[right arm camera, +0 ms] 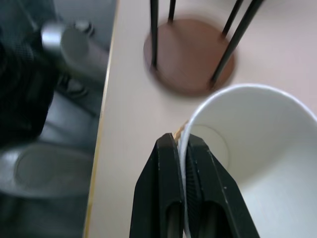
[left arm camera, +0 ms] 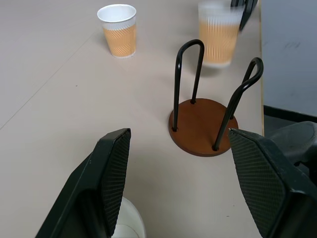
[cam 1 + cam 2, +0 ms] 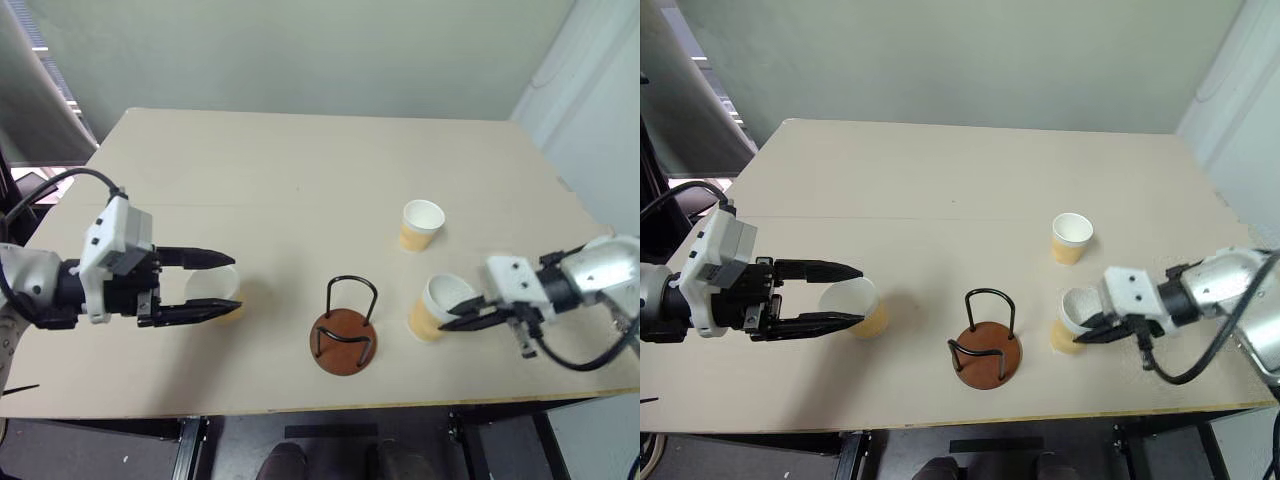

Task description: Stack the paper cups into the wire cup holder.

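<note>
My left gripper [image 3: 222, 284] hangs with fingers apart high above a paper cup [image 3: 862, 305]. The empty wire cup holder [image 3: 346, 330] stands mid-table. My right gripper [image 1: 184, 148] pinches the near cup's [image 3: 437, 305] rim; I'd lift straight, then lower between the loops. A third cup [image 3: 421, 224] waits behind.

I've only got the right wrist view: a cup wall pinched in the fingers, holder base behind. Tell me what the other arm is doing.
Observer: The left gripper is open, its fingers well above another paper cup on the table, not closed on it.
Operator: Confirm my cup's position against the holder.
Observer: Your right gripper is shut on the cup by its rim wall; that cup sits just to the robot's right of the wire cup holder.
Operator: Report any other cups.
Observer: A third cup stands upright farther back on the table, beyond yours. The holder has no cup in it.
</note>
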Controlling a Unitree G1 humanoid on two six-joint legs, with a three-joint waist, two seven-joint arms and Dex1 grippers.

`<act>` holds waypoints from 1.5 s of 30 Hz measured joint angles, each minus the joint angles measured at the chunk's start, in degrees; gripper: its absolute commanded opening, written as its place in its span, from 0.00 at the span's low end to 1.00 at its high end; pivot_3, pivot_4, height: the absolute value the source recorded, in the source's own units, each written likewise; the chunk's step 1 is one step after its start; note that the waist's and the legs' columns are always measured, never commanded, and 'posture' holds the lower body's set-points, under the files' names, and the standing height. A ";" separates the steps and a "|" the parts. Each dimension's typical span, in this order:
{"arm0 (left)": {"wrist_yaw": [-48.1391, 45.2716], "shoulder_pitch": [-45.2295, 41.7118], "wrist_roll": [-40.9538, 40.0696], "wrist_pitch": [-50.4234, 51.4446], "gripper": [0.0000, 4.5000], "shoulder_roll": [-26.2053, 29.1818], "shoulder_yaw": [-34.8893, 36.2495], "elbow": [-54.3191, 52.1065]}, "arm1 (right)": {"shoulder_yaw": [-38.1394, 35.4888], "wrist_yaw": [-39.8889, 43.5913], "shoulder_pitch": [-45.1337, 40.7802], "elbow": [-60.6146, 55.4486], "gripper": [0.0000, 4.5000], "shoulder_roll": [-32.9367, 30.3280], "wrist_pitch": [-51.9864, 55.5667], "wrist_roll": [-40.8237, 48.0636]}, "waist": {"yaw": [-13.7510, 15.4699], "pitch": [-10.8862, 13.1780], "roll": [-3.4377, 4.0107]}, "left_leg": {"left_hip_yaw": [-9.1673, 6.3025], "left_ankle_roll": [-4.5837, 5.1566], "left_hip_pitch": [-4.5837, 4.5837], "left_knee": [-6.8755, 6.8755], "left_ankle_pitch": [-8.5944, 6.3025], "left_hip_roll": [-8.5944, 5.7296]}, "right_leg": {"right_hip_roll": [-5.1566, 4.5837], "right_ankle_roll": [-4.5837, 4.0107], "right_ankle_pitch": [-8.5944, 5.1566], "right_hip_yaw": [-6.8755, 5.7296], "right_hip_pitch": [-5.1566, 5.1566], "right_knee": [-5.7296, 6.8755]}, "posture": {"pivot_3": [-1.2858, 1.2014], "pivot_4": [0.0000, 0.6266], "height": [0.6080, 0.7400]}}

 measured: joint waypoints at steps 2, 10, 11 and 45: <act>0.06 -0.02 0.00 -0.35 0.75 0.00 -0.35 0.06 | -1.12 0.64 -3.81 0.14 0.00 0.04 0.84 2.01 | -0.02 0.00 0.01 | 0.01 0.00 -0.01 -0.02 0.00 0.00 | 0.00 -0.02 -0.01 0.01 -0.05 0.01 | 0.52 0.24 1.00; 0.60 -0.94 0.02 -1.20 0.75 -0.12 -2.90 0.64 | 1.34 -0.55 -21.11 -2.60 0.00 8.74 5.13 7.64 | -0.42 0.00 0.00 | -0.03 -0.10 -0.02 -0.22 0.06 0.03 | 0.07 -0.08 -0.04 0.00 -0.27 0.11 | 0.52 0.24 1.00; 0.90 -0.94 0.02 -1.23 0.75 -0.20 -3.18 0.66 | 2.80 -0.56 -21.29 -3.16 0.00 9.76 5.40 7.55 | -0.41 0.00 0.00 | -0.07 -0.11 -0.04 -0.22 0.06 0.03 | 0.07 -0.08 -0.04 -0.01 -0.27 0.10 | 0.52 0.24 1.00; 2.64 2.00 -1.23 -0.80 0.75 -0.14 -1.98 -2.06 | 12.36 2.35 -24.28 10.28 0.91 15.27 -6.46 -7.73 | -0.47 0.00 0.00 | -0.06 -0.15 -0.03 -0.16 0.09 0.09 | -0.09 -0.12 0.00 0.02 -0.30 0.21 | 0.52 0.24 1.00</act>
